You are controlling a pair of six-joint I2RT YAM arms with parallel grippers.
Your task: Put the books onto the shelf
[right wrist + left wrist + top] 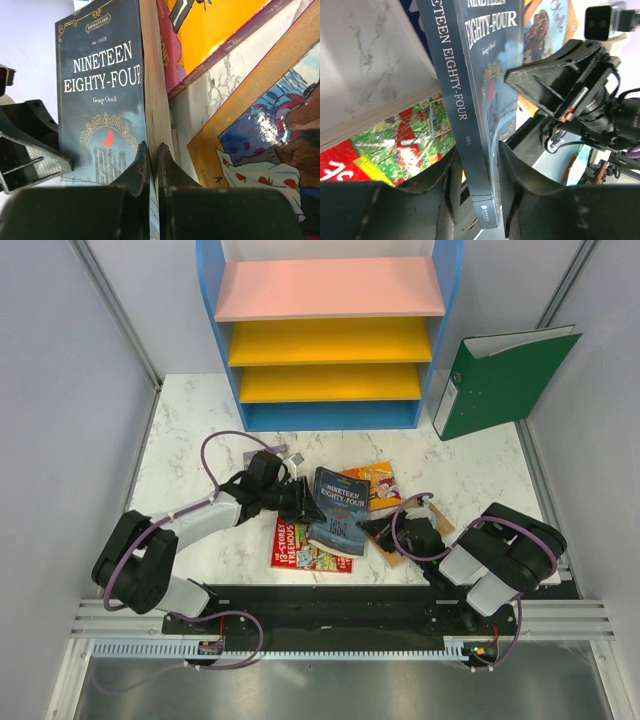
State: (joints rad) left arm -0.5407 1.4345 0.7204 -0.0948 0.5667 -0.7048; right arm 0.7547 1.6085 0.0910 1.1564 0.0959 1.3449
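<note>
1. Eyeballing the blue-grey book (338, 510): mid-table, tilted up off the table (190, 430), at about 6 o'clock from the shelf (330, 288) and well apart from it. Not shelved yet.
2. As for the left pincer (300, 502), reaching in from 9 o'clock: part-open, straddling the spine end, pressed against both sides of the book. Probably clamping it.
3. Then the right pincer (368, 529), in from 4 o'clock: squeezed nearly all the way together on the page-edge side. Seems to have just the front cover or a few pages pinched, not the whole block.
4. Biggest worry: hanging too much weight off that thin pinch. Could fan open, sag or slip out, and land on the red-green book (300, 552) lying at 7 o'clock.
5. Also risks creasing or tearing the cover if lifted that way.
6. Might clip the orange book (375, 480) just beside it at 1 o'clock while swinging toward 12.
7. Would regrip on the right around the full thickness before heading up. None of the books on the boards so far.
</note>
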